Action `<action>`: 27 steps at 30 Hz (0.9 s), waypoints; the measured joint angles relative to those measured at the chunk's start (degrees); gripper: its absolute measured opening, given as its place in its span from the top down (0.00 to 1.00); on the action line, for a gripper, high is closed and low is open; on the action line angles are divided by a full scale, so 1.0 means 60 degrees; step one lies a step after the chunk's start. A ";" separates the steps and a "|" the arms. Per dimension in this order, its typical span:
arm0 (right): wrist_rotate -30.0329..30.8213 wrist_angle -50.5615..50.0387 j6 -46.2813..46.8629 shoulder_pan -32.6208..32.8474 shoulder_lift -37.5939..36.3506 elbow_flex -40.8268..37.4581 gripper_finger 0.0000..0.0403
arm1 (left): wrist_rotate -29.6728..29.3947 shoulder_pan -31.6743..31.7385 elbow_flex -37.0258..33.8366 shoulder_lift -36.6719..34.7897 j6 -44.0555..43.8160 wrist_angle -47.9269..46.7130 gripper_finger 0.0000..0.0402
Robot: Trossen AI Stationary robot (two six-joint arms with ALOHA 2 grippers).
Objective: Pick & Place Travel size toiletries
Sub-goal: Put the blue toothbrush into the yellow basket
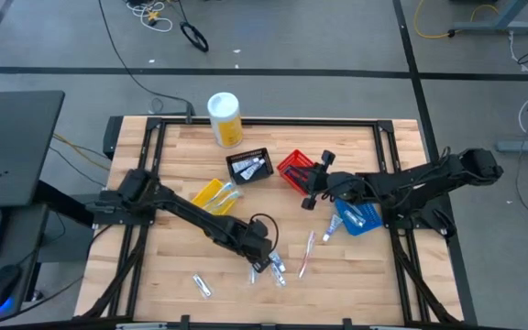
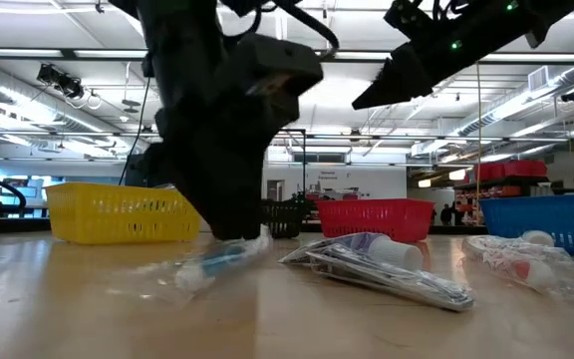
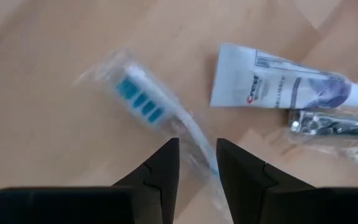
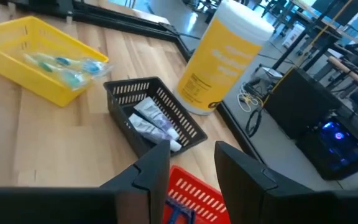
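Now your left pincer (image 3: pixel 197 163) straddles the wrapped toothbrush's (image 3: pixel 160 115) handle on the counter (image 3: pixel 48 149), fingers narrowly parted and not yet clamped; the Crest toothpaste tube (image 3: pixel 284 87) lies just beside it.

The left gripper (image 1: pixel 266 261) hung low over a wrapped toothbrush (image 3: pixel 148 109), its fingers parted around the handle. At its 3 o'clock a tube (image 3: pixel 278 87) and a clipper packet (image 3: pixel 331 123) crowded the wood; bare boards (image 1: pixel 163 257) lay open toward 9 o'clock. The right gripper (image 1: pixel 310 188) stood above the red basket (image 1: pixel 294 170), with the black basket (image 1: pixel 250 166) and canister (image 1: pixel 225 119) toward 10 o'clock.
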 joint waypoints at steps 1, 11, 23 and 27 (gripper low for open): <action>-0.0081 0.0007 -0.0012 -0.0056 0.0000 0.0000 0.66 | 0.0009 -0.0006 0.0011 0.0118 -0.0055 0.0134 0.72; -0.0713 0.0520 -0.0290 -0.0615 0.0000 0.0000 0.66 | -0.0330 0.0025 0.0045 0.0293 0.0183 -0.1006 0.74; -0.0717 0.0512 -0.0290 -0.0933 0.0000 0.0000 0.66 | -0.1222 0.0053 0.0843 -0.0404 0.1458 -0.2674 0.96; -0.0721 0.0503 -0.0290 -0.0933 0.0000 0.0000 0.66 | -0.2555 0.0045 0.1339 -0.1373 0.1332 -0.4641 0.90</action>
